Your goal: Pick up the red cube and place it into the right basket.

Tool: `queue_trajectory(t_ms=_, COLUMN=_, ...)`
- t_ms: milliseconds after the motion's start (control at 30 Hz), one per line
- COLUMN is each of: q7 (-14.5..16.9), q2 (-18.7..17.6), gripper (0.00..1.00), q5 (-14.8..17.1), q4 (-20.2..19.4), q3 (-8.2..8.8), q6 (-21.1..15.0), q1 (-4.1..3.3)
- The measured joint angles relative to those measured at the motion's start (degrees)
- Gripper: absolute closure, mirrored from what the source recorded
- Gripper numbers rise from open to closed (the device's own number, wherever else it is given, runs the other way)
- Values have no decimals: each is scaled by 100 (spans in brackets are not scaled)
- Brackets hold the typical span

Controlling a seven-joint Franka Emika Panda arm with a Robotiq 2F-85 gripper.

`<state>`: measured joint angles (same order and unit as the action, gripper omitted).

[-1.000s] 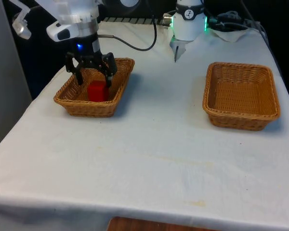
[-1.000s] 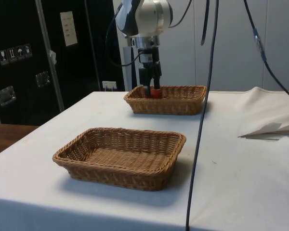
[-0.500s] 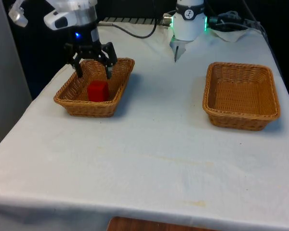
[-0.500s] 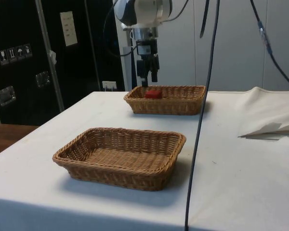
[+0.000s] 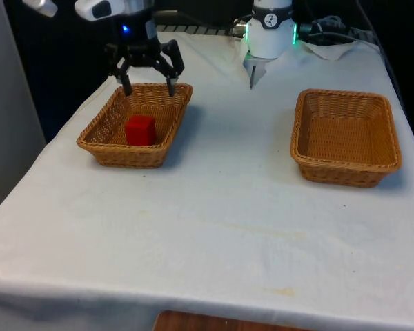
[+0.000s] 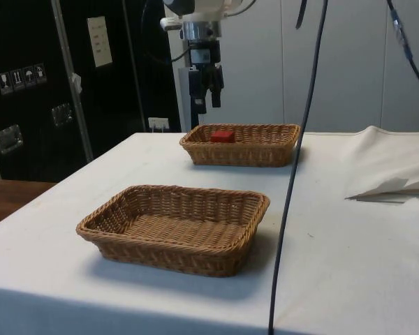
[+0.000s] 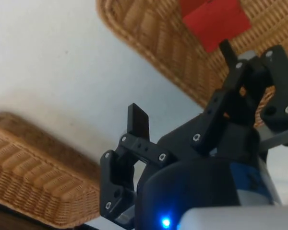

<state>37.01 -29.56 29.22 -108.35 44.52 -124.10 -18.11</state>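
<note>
Our black two-finger hand hangs with its fingers spread wide and nothing between them, raised above the far rim of the woven wicker basket on the front view's left. In the side view the hand sits clear above that basket, with open air between the fingertips and the wicker.

The small red cube rests on the floor of this basket, below the hand and offset from it toward the camera in the front view, so we are not directly over it. In the side view the cube lies just under and slightly to one side of the fingertips. In the wrist view the cube shows beyond the fingertips, inside the wicker wall.

We judge that the coming move widens this offset: the hand must move on up and away, leaving the cube in the basket, with the fingers clearing the rim. The cube has no long axis.

The second rectangular wicker basket, on the front view's right, stands well apart across the white-clothed surface and holds nothing.
</note>
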Motion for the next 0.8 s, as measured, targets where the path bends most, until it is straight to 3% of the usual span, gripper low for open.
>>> queue_trajectory(t_ms=400, q7=-470, q2=516, gripper=0, q5=-476, q4=-269, q3=-155, q6=0, q1=-258)
queue_trajectory(t_ms=800, q7=-917, q2=1003, gripper=0, q5=-934, q4=-539, q3=-418, q6=0, q1=-378)
